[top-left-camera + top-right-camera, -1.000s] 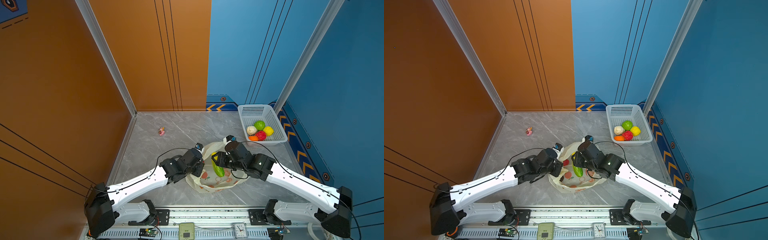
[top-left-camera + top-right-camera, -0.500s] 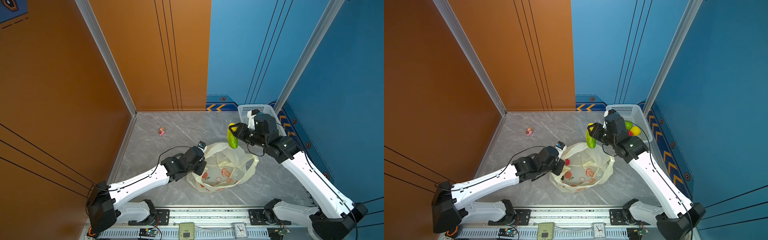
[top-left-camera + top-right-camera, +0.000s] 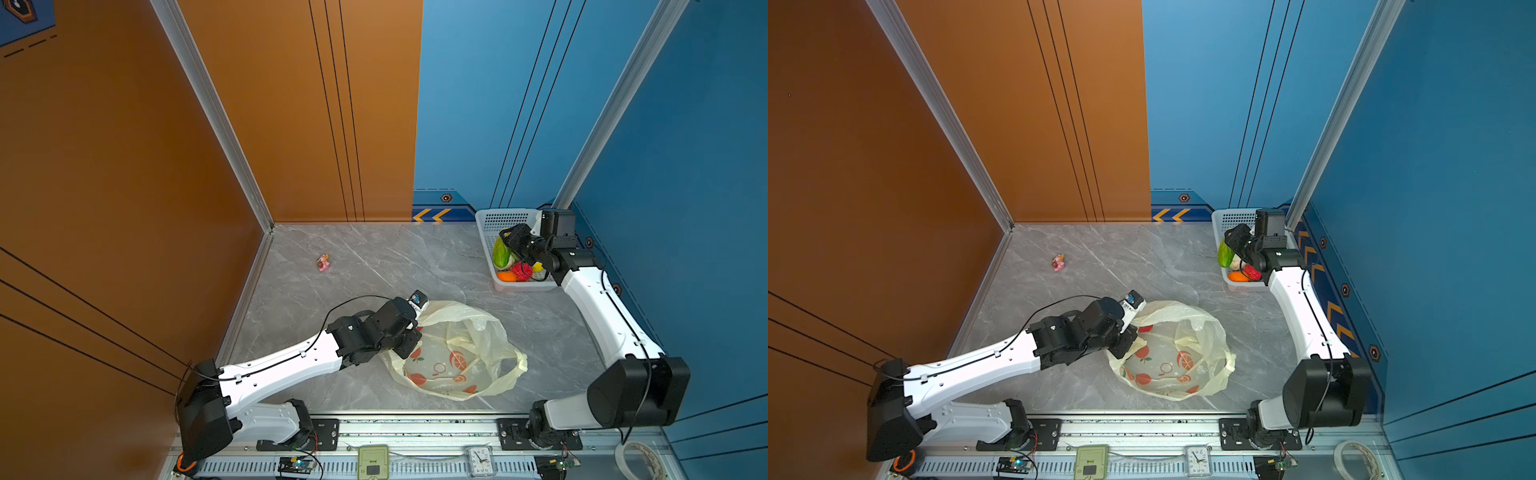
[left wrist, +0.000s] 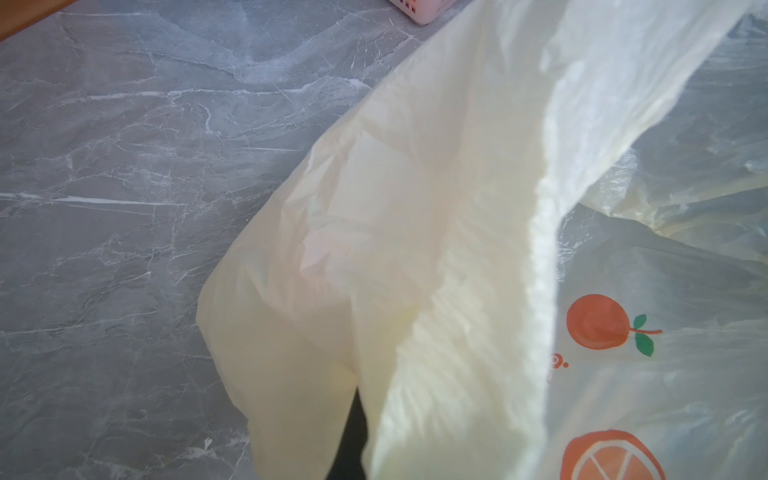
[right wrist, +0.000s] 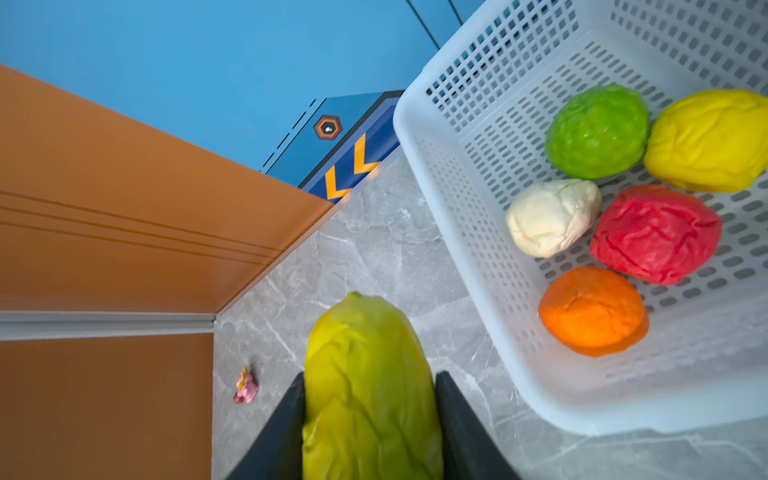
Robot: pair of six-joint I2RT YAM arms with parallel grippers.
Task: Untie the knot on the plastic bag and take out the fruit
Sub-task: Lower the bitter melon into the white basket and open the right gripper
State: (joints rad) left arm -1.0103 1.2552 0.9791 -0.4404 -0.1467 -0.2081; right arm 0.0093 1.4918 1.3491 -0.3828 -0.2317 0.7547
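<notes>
- one pink figurine (image 3: 323, 262) on the worktop (image 3: 374, 249), well clear of the left tool (image 3: 406, 348)
- left tool is pinched tight on the one plastic bag (image 3: 457, 361), at its rim
- right tool (image 5: 370, 376) grips one green-yellow fruit (image 5: 365, 332), with the basket (image 5: 415, 137) just beside it
- five fruit (image 5: 656, 232) inside; the right wrist view shows all five, both top views lose some behind the arm
</notes>
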